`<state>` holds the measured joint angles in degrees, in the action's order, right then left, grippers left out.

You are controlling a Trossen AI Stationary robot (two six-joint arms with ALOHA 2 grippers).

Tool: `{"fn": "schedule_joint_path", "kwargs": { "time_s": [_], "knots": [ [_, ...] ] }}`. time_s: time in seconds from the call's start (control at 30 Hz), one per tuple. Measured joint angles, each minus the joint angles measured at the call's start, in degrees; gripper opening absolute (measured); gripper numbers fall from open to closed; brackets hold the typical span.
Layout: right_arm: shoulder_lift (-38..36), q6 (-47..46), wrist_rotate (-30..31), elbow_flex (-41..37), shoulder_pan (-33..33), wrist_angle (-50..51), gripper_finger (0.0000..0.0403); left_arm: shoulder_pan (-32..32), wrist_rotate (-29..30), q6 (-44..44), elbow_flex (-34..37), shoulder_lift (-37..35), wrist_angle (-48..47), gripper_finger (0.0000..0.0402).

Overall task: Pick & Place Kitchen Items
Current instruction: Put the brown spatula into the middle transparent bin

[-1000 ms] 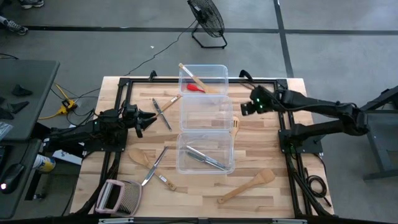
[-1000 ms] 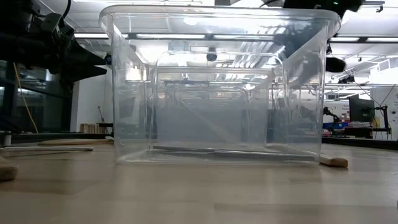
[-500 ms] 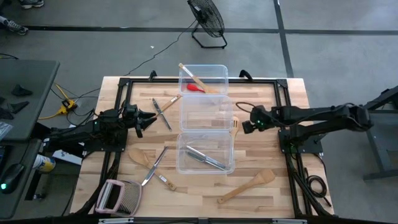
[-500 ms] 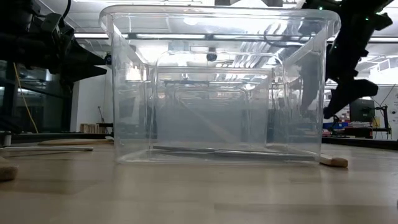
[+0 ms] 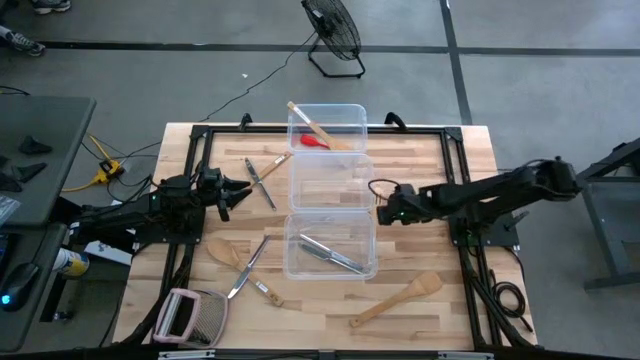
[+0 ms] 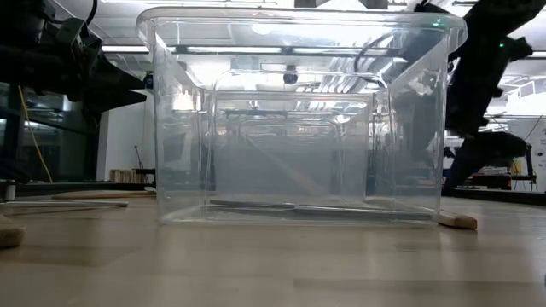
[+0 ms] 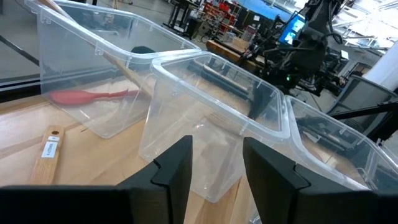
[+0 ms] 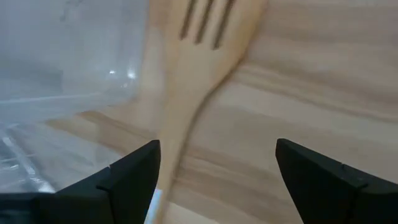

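Observation:
Three clear tubs stand in a row down the table's middle. The far tub holds a red utensil and a wooden spoon. The near tub holds silver cutlery. A slotted wooden spatula lies flat on the table against the tubs' right side. My right gripper hangs open just over its handle, one finger on either side, low by the tubs. My left gripper waits open left of the tubs, with nothing between its fingers.
Left of the tubs lie metal tongs, a wooden spoon and a silver knife. Near the front right lies a wooden spatula. A pink-framed brush sits at the front left corner. The middle tub stands close beside my right gripper.
My right gripper has swung from the far right of the table toward the near edge and the left, and has come down to the slotted spatula beside the tubs. My left arm has kept still.

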<state>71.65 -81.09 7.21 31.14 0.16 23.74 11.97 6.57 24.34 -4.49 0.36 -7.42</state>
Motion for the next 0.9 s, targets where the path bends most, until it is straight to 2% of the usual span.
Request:
{"fn": "schedule_joint_path", "kwargs": {
  "time_s": [0.27,0.57,0.9],
  "knots": [
    [6.8,-4.7,-3.0,0.0,1.6,-9.4,0.0310,0.0,0.0,0.0,0.0,0.0,0.0,0.0143],
    [9.2,-7.4,-2.2,0.5,1.7,-9.2,0.0310,0.0,0.0,0.0,0.0,0.0,0.0,0.0143],
    [10.2,-5.3,-1.5,2.7,1.7,-5.6,0.0310,0.0,0.0,0.0,0.0,0.0,0.0,0.0143]
  ]
}}
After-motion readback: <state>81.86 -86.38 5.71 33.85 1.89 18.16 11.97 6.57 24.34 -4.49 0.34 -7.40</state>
